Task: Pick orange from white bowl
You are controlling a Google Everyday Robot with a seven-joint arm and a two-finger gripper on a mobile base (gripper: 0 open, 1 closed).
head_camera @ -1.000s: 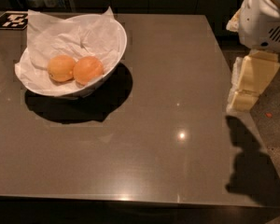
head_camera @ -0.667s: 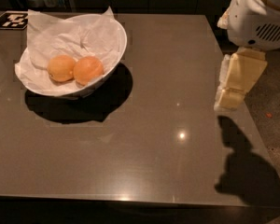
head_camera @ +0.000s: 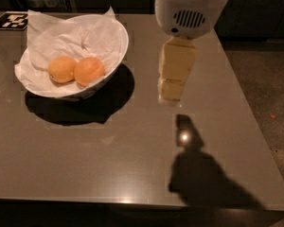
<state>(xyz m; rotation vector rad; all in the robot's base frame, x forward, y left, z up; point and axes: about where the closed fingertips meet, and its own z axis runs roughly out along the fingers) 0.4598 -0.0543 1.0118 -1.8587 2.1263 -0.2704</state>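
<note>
The white bowl (head_camera: pixel 114 56), lined with crumpled white paper, stands at the table's back left. Two oranges lie side by side in it. The deeper reddish orange (head_camera: pixel 89 71) is on the right, touching the paler, yellower one (head_camera: pixel 62 69) on the left. My gripper (head_camera: pixel 170 94) hangs from the white arm housing (head_camera: pixel 191 8) above the table's middle, to the right of the bowl and well apart from it. It holds nothing that I can see.
The grey table (head_camera: pixel 109 155) ends at the right, where a speckled floor (head_camera: pixel 260 93) begins. The arm's shadow falls on the table's front right (head_camera: pixel 203 178). A black-and-white marker tag (head_camera: pixel 10 20) lies at the back left corner.
The arm and gripper have moved left from the table's right edge toward the middle, closer to the bowl. The bowl and both oranges have not shifted.
</note>
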